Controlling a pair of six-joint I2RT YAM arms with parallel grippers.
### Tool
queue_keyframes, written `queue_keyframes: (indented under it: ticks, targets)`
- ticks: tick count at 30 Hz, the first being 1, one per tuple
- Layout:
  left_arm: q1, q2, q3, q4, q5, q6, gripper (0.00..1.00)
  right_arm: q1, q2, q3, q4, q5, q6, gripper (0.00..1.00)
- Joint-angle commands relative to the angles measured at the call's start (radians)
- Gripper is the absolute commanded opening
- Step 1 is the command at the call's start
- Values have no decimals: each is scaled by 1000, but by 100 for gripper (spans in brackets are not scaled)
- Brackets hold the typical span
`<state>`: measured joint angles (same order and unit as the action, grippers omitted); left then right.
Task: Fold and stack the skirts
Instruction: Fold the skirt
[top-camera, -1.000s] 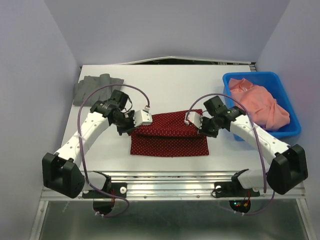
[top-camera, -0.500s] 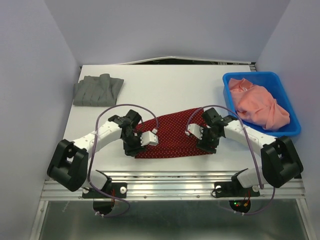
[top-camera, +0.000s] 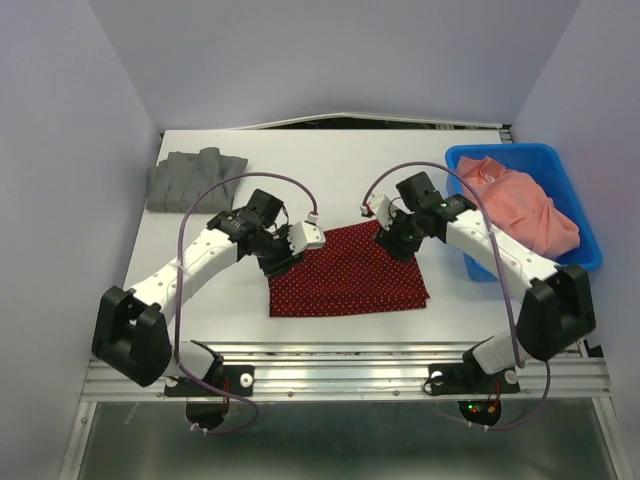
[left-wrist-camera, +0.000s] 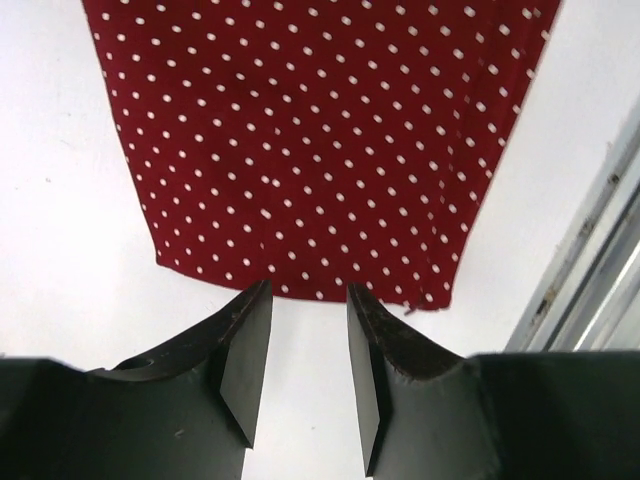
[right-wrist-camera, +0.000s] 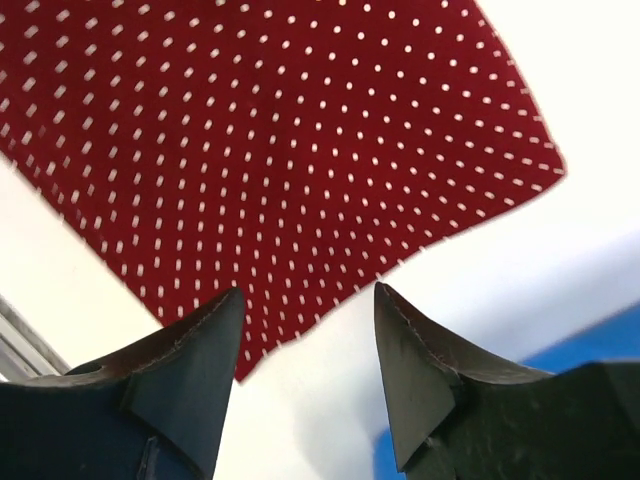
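The dark red polka-dot skirt (top-camera: 345, 275) lies folded flat at the table's middle front. It fills the top of the left wrist view (left-wrist-camera: 310, 140) and of the right wrist view (right-wrist-camera: 270, 150). My left gripper (top-camera: 280, 258) hovers at its far left corner, open, with bare table between the fingers (left-wrist-camera: 308, 300). My right gripper (top-camera: 396, 240) stands at the far right corner, open and empty (right-wrist-camera: 308, 300). The dark grey skirt (top-camera: 195, 178) lies folded at the far left of the table, away from both grippers.
A blue bin (top-camera: 500, 156) holding a salmon-pink cloth (top-camera: 525, 205) stands at the right edge, close to my right arm; a bit of it shows low in the right wrist view (right-wrist-camera: 600, 345). A metal rail (top-camera: 340, 355) runs along the table's near edge.
Both grippers carried the skirt's far edge toward the front, opened and let it go, then drew back to the far corners. The red skirt now lies folded in a smaller shape.
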<state>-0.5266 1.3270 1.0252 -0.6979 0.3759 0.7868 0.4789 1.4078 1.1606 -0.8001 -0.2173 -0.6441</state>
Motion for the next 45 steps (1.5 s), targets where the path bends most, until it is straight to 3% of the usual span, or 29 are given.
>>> queue_keyframes:
  ticks: [1,9,12,17,22,24,28,31,36,40,45]
  targets:
    - [2,76,-14,162,-49,-116,47,3,175,21,47,-2,141,60]
    - [2,190,-122,221,-120,8,40,3,377,-3,185,84,235,59]
    - [-1,187,-174,196,-95,41,35,3,488,62,205,107,273,59]
    - [-26,135,-243,167,-37,65,33,3,681,258,219,134,256,58]
    - [-70,164,-226,153,29,46,26,3,922,614,180,107,193,58]
    - [-120,190,-188,169,56,-7,29,3,976,777,165,84,172,58]
    - [-245,241,-23,224,188,-188,41,24,979,931,150,75,169,60]
    - [-243,238,68,244,332,-323,55,24,886,878,194,111,162,64]
    - [-233,135,144,273,218,-376,58,24,654,593,228,112,191,67]
    - [-220,54,90,187,39,-209,59,24,518,427,173,-2,279,68]
    - [-237,-107,-141,259,-113,-48,60,24,459,275,170,-264,443,66]
